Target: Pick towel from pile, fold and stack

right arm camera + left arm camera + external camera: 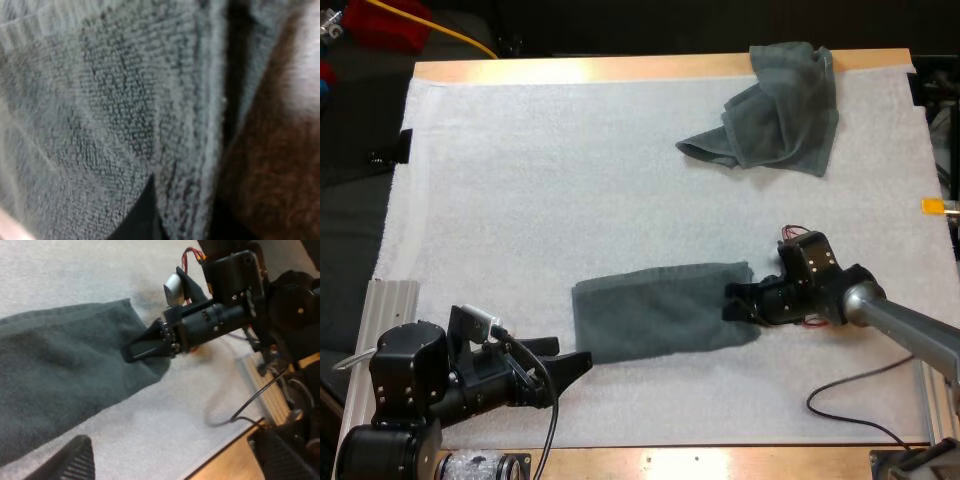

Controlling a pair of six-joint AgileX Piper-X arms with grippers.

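Observation:
A dark grey-green towel point(655, 312), folded into a long strip, lies flat on the white mat point(540, 180) near the front middle. My right gripper point(732, 302) is at its right end, shut on the towel's edge. From the left wrist view, that gripper point(145, 347) sits on the corner of the towel point(60, 375). Towel weave point(115, 100) lies close up against the right wrist camera. My left gripper point(570, 362) is open just off the strip's front left corner, holding nothing. A crumpled towel point(770, 105) lies at the far right.
The table's wooden front edge point(720, 462) runs in front of both grippers. A metal rail point(390, 300) lies along the mat's left side. Bare mat stretches across the left and middle between the two towels.

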